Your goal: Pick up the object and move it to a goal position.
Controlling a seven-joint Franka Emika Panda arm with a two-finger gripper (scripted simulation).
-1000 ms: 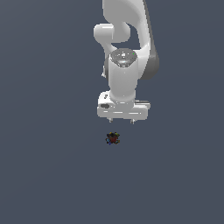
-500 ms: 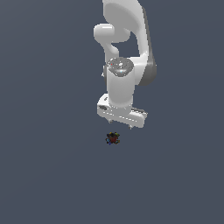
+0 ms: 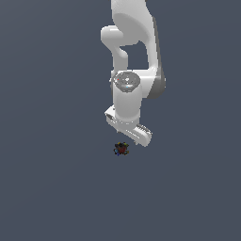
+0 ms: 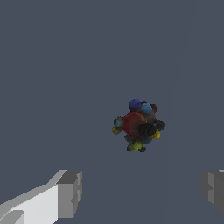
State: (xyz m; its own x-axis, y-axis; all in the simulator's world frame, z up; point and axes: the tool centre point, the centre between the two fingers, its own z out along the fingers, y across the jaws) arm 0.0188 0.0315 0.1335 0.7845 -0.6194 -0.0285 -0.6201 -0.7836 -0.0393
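White pincer [image 3: 133, 135]; dark object [image 3: 121, 149] specked red, blue, yellow, green.

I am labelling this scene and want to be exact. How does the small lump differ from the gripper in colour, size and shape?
Colour: the lump is dark with red, blue, green and yellow specks; the gripper is plain white with grey fingers.
Size: the lump is far smaller than the gripper.
Shape: the lump is knobbly and irregular; the gripper is blocky with flat faces.
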